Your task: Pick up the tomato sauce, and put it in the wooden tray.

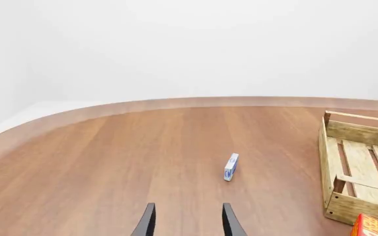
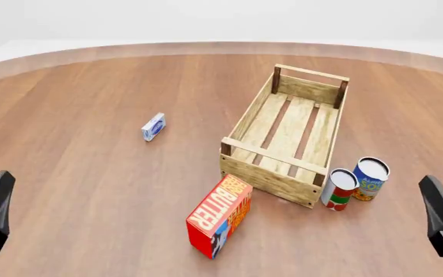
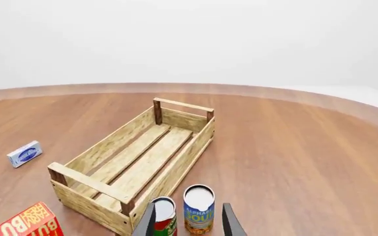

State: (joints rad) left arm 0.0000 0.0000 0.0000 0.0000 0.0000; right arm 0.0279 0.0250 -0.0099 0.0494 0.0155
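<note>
From the left wrist, the left gripper [image 1: 187, 222] shows two dark fingertips spread apart over bare wood, nothing between them. Ahead of it on the wooden table [image 1: 110, 162] stands a small blue-and-white box [image 1: 231, 166], on edge. Off to one side is an end of the wooden tray [image 1: 354, 167], with its slatted bottom and darker corner posts, and just beside its near corner a bit of the red butter box [image 1: 373, 227] cut by the picture edge.

In the front view the tray [image 2: 262, 176] lies a little right of the table's middle, running diagonally away from the arms. The tomato sauce [image 2: 339, 189] stands upright on the table just outside the tray's near right corner, close to it, and not in the tray. The blue-and-yellow can [image 2: 371, 179] stands right beside it, on its right; whether the two touch cannot be told. The butter box [image 2: 220, 216] stands tilted near the tray's near left corner. The small box [image 2: 153, 126] is well to the left, apart from everything. Only a dark part of each arm shows at the lower corners.

From the right wrist, the right gripper [image 3: 187, 222] has its fingertips spread, holding nothing. The tomato sauce [image 3: 165, 215] is just beyond them, partly hidden behind one fingertip, with the blue-and-yellow can [image 3: 199, 208] next to it and the tray [image 3: 90, 186] beyond both.
</note>
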